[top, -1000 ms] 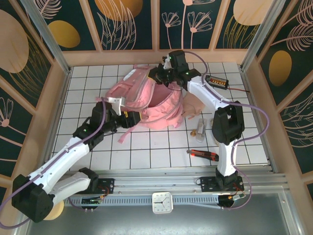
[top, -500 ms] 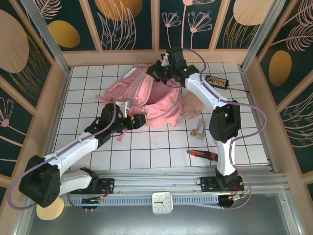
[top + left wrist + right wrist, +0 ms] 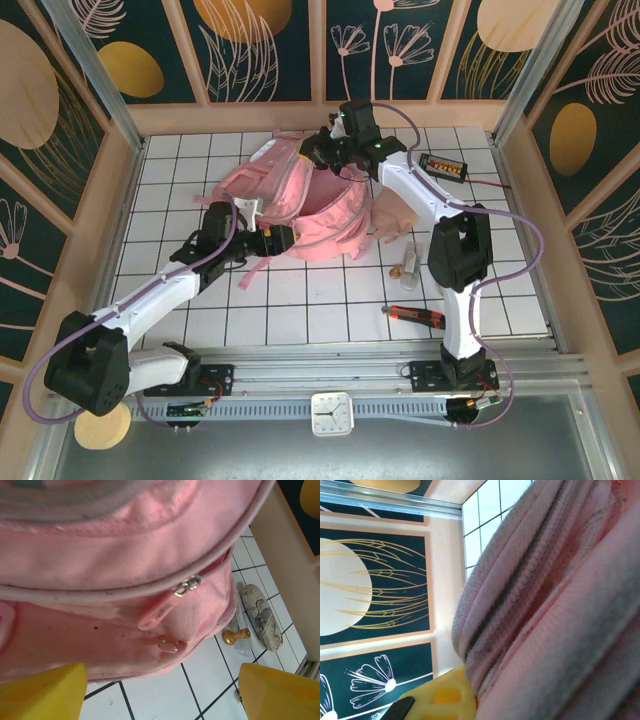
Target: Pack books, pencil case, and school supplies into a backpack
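Risks tugging the backpack (image 3: 300,205), centre of top view, out of the right gripper (image 3: 328,152) pinched shut on its upper rim, or snagging the zipper pull (image 3: 187,585), with left gripper (image 3: 283,240) spread wide, empty, at lower edge.

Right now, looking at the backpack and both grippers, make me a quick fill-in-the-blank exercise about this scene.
1. The left gripper, its yellow fingers apart with nothing between them, is ____.
2. It faces the silver zipper pull of the backpack, which is ____ in colour.
3. The right gripper is shut on the fabric of the ____.
4. In the top view, the black box with orange buttons lies to the backpack's ____.

Missing words: open; pink; backpack; right.
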Tool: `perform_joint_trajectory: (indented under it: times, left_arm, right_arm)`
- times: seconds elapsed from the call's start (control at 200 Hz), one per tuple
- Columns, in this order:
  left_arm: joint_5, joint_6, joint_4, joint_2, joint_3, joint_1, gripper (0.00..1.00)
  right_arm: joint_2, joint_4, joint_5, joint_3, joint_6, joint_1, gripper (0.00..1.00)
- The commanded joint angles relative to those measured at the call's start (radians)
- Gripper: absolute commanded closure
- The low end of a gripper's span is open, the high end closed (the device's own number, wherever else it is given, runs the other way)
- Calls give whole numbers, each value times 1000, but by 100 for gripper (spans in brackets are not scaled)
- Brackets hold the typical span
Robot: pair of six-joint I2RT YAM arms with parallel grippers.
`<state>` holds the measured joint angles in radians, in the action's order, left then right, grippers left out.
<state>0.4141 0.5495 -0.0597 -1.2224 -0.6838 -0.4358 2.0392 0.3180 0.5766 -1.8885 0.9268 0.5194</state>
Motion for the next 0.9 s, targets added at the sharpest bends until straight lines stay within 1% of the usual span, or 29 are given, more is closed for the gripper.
perform_joint_trajectory:
  times: [0.0, 0.18, 0.285, 0.355, 0.4, 0.45, 0.676, 0.826, 0.896]
  left_arm:
    - [65, -40, -42, -9, -14, 25, 22]
    - [104, -60, -68, -69, -41, 38, 25]
    - [157, -65, -95, -121, -68, 37, 30]
    - [183, -70, -98, -153, -97, 38, 31]
    - [183, -78, -98, -166, -112, 38, 31]
    - [180, -86, -100, -178, -127, 38, 31]
    - [199, -99, -98, -248, -192, 38, 32]
    - [205, -115, -80, -274, -209, 37, 37]
    - [209, -118, -88, -278, -208, 38, 43]
  right_arm:
    - [-73, -118, 72, -22, 34, 19, 100]
    - [-71, -125, 72, -30, 53, 22, 100]
    - [-65, -126, 71, -46, 64, 22, 100]
    - [-56, -123, 71, -59, 66, 22, 100]
    - [-50, -120, 71, -67, 67, 22, 100]
    - [-46, -124, 71, -69, 73, 44, 100]
    - [-36, -138, 72, -77, 95, 54, 100]
    - [-25, -129, 68, -104, 97, 54, 100]
    - [-24, -132, 69, -105, 104, 58, 100]
